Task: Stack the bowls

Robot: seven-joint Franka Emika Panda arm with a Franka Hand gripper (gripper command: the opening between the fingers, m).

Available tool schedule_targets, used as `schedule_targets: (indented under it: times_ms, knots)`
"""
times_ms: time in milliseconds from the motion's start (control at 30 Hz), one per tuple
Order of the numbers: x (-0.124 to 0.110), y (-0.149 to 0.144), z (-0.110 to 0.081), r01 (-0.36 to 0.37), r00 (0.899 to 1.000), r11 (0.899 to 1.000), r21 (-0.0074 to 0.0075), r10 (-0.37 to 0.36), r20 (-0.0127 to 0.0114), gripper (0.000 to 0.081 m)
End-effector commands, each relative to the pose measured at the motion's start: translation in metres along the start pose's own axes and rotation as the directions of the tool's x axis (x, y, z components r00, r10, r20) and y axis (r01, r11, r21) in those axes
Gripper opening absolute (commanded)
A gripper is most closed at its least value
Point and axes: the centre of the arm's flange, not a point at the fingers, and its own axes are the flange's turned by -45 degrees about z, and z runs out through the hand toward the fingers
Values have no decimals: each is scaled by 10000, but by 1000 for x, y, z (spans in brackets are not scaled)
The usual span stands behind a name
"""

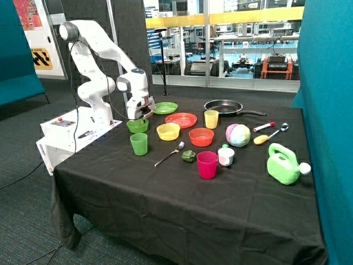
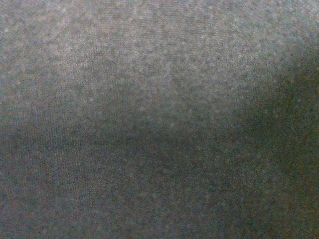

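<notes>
Three bowls stand apart in a row on the black tablecloth (image 1: 165,204) in the outside view: the light green bowl (image 1: 137,126) at the robot's end, the yellow bowl (image 1: 168,131) in the middle, and the orange bowl (image 1: 201,137). None is stacked. My gripper (image 1: 141,116) points down at the far rim of the green bowl, touching it or just above it. The wrist view shows only dark cloth (image 2: 159,119) up close, with no bowl in it.
A green cup (image 1: 139,144) stands just in front of the green bowl. Behind the bowls are a green plate (image 1: 165,107), a red plate (image 1: 181,120), a yellow cup (image 1: 211,118) and a frying pan (image 1: 223,106). A fork (image 1: 170,154), a pink cup (image 1: 207,164), a ball (image 1: 238,135) and a green watering can (image 1: 284,164) lie nearer the front.
</notes>
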Motion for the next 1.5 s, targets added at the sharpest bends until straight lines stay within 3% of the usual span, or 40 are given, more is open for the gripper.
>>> schedule_targets:
  times_ms: [0,333,600,767,1133,1367,1400,1467]
  knots:
    - [1,2,-6,33,10000,10000,-5,-33,43,0]
    - [11,0,-28,320,9995,9995,-4,-320,44,0]
    - [32,-10,-64,436,9990,9990,-3,-436,44,0]
    - [44,-14,-75,515,9987,9987,-3,-515,44,0]
    - [83,-30,-100,874,9962,9962,-1,-874,44,0]
    - [112,-34,-109,819,9966,9966,-2,-819,44,0]
    - [116,-35,-109,420,9991,9991,-3,-420,44,0]
    - [123,-34,-114,831,9965,9965,-1,-831,44,0]
